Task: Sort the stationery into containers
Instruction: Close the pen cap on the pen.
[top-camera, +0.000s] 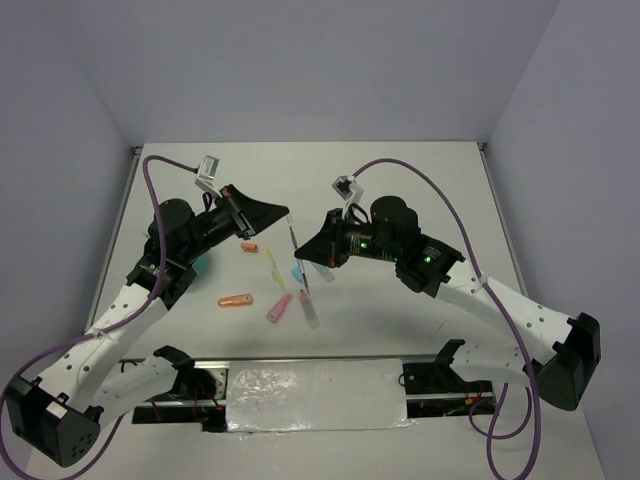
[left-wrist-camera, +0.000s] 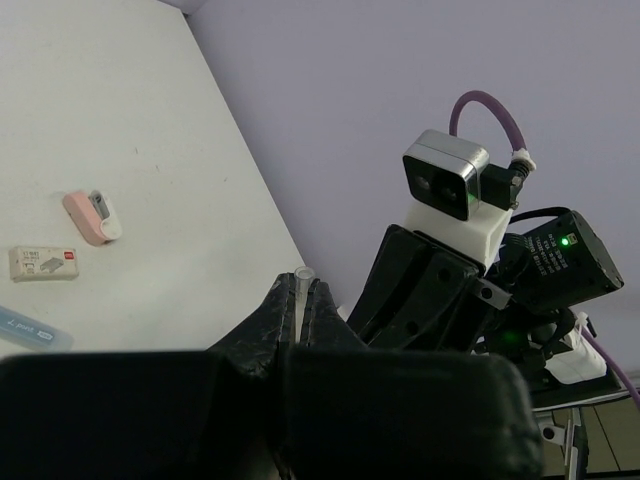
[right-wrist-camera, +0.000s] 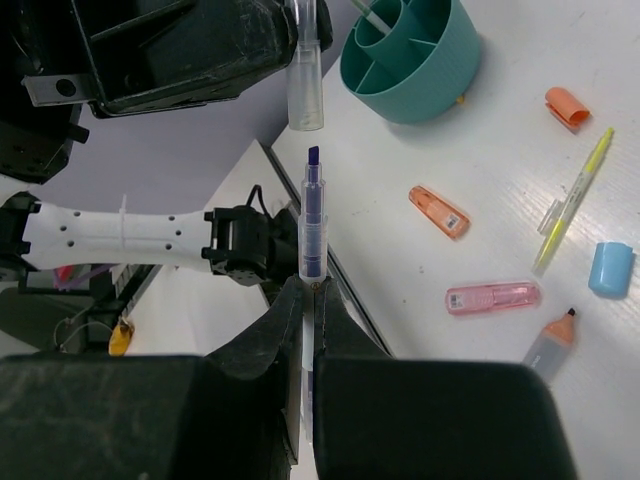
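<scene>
My right gripper (right-wrist-camera: 313, 290) is shut on the middle of an uncapped purple marker (right-wrist-camera: 312, 225), which stands upright with its tip pointing up. My left gripper (left-wrist-camera: 303, 292) is shut on a clear cap (left-wrist-camera: 302, 276). In the right wrist view the cap (right-wrist-camera: 305, 90) hangs just above the marker tip, with a small gap between them. In the top view both grippers meet mid-table, the left (top-camera: 288, 214) above the right (top-camera: 304, 257). The teal divided bowl (right-wrist-camera: 410, 60) holds one pen. In the top view the bowl (top-camera: 201, 266) is mostly hidden by the left arm.
On the table lie an orange marker (top-camera: 236, 299), a pink marker (top-camera: 279, 307), a yellow highlighter (top-camera: 275, 268), an orange cap (top-camera: 250, 247), a light-blue cap (top-camera: 297, 272) and an orange-tipped marker (top-camera: 308, 312). A pink-and-white pencil sharpener and a white eraser block (left-wrist-camera: 44, 262) lie farther off.
</scene>
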